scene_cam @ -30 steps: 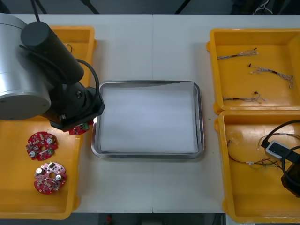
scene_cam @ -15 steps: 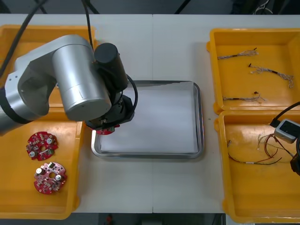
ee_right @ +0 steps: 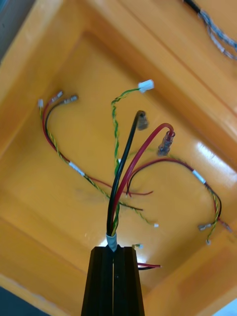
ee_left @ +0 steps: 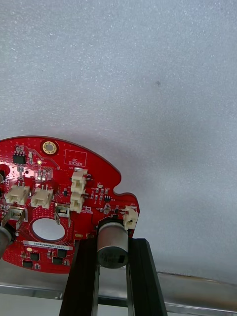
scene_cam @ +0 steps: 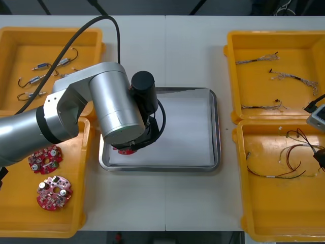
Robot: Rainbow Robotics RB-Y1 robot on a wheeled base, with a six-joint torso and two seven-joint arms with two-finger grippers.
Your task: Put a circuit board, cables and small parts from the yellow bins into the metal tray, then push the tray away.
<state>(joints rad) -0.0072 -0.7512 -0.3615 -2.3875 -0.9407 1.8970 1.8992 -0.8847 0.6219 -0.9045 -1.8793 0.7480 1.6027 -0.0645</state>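
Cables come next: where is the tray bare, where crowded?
Bare: metal tray floor from the circuit board to the right and far walls. Crowded: near-left corner, where the left gripper holds that board. The right gripper grips cables over the near right bin.

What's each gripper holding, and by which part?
Left gripper: round red circuit board, fingers on the grey cylindrical component at its edge. Right gripper: black and red cable, pinched at its taped end.
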